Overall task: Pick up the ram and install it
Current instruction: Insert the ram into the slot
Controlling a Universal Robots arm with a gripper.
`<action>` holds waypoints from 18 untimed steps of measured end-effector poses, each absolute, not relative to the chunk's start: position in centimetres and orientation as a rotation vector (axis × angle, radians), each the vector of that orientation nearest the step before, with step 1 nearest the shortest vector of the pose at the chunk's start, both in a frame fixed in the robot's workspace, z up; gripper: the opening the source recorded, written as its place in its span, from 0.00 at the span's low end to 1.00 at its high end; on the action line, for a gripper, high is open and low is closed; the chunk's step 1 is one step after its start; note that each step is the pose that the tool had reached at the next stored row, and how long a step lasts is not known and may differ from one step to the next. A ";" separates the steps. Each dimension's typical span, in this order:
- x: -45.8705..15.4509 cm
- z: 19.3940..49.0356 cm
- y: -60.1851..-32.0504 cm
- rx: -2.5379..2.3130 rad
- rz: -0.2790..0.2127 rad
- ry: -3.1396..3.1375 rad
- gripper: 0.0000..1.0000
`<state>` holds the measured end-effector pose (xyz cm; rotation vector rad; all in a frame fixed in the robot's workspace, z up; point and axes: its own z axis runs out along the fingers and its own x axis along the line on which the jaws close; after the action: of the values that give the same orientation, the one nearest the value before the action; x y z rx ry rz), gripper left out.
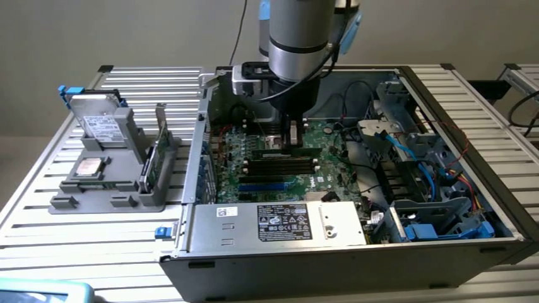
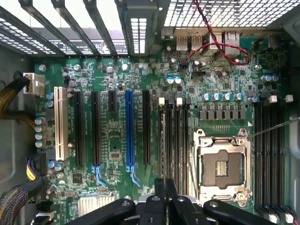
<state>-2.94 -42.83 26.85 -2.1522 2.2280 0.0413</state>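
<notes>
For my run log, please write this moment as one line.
end effector: shut | position: over memory slots | held item: unclear

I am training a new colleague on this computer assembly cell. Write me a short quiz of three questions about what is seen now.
1. True or false: the gripper is above the motherboard, inside the open computer case.
2. The grey stand with hard drives is: A) inside the case; B) beside the case, on the exterior view's left; C) on top of the case.
3. Fill in: the gripper is ___ (open/shut).
Key: 1 true; 2 B; 3 shut.
</notes>
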 end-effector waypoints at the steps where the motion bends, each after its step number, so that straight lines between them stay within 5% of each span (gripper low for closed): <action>1: -2.9 26.8 -42.8 -2.152 0.041 2.228 0.12; 18: -3.7 23.8 -42.1 -2.151 0.048 2.227 0.12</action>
<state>-3.67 -42.15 23.77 -2.1514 2.2275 0.0484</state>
